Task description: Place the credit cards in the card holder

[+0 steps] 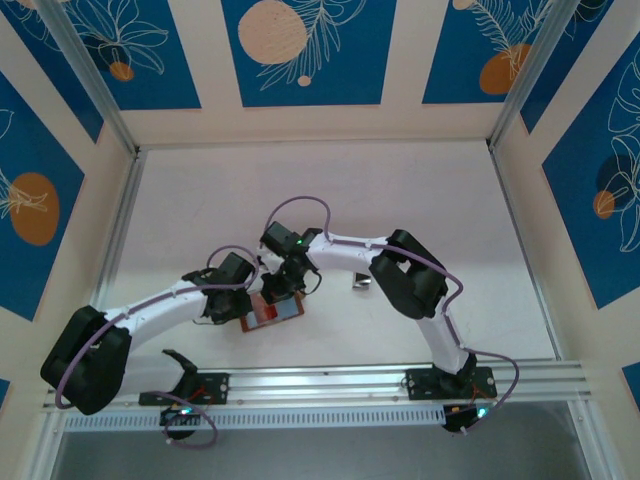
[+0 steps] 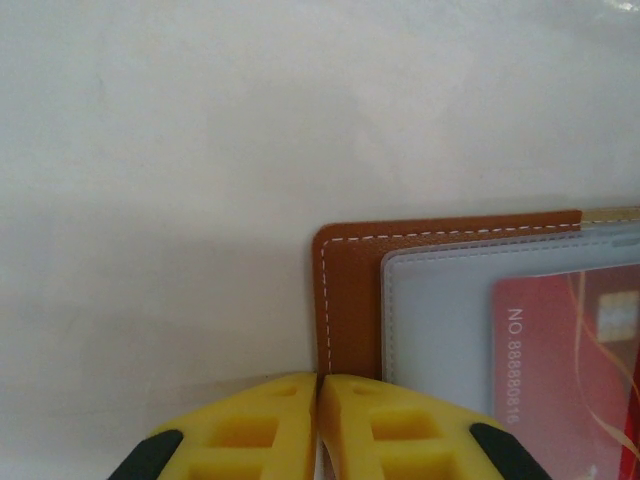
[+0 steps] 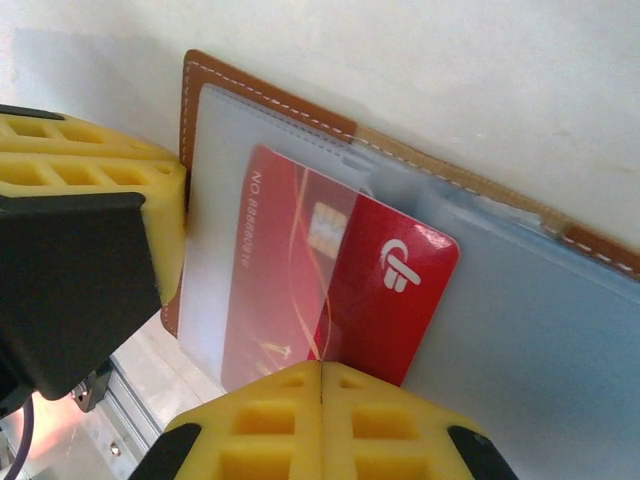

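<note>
The brown leather card holder lies open on the white table, its clear sleeves facing up. My left gripper is nearly shut at the holder's stitched brown edge, and its yellow finger shows at that same edge in the right wrist view. A red credit card sits half under a clear sleeve of the holder, with its logo end sticking out. My right gripper is shut, its tips together at the card's near edge. From above, both grippers meet over the holder.
A small silvery-grey piece lies on the table just right of the grippers. An aluminium rail runs along the near edge, and patterned walls close in the table's back and sides.
</note>
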Motion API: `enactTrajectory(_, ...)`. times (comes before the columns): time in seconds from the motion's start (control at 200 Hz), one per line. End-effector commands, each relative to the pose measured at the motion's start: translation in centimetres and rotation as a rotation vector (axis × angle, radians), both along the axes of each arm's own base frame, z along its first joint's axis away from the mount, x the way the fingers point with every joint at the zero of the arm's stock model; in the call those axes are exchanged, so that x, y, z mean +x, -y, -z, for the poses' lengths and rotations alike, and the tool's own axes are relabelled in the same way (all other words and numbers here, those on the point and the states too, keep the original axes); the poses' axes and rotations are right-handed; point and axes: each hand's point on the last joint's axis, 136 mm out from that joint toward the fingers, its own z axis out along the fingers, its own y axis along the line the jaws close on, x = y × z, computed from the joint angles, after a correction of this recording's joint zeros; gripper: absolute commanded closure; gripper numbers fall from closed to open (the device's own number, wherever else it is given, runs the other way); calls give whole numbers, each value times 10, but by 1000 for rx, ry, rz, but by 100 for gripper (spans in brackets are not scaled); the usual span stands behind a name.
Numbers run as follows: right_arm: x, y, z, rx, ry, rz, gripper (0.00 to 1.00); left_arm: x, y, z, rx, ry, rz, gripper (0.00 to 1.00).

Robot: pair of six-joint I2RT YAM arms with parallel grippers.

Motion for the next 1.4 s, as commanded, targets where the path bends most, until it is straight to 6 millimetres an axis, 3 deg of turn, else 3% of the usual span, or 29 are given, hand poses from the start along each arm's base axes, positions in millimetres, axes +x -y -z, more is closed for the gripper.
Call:
enactTrajectory(0.0, -2, 7, -12, 1, -2, 8, 100, -4, 8, 31, -60, -14, 4, 88)
enactTrajectory(0.39, 4, 12, -17, 7, 12, 27, 100, -5, 8, 32, -61, -20, 5, 88)
enactTrajectory(0.74, 11, 18, -3, -33, 4, 48, 100, -5, 8, 33, -61, -22, 6, 88)
enactTrajectory(1.395, -2, 14, 21, -77, -29, 29, 100, -6, 9, 32, -64, -20, 7, 88)
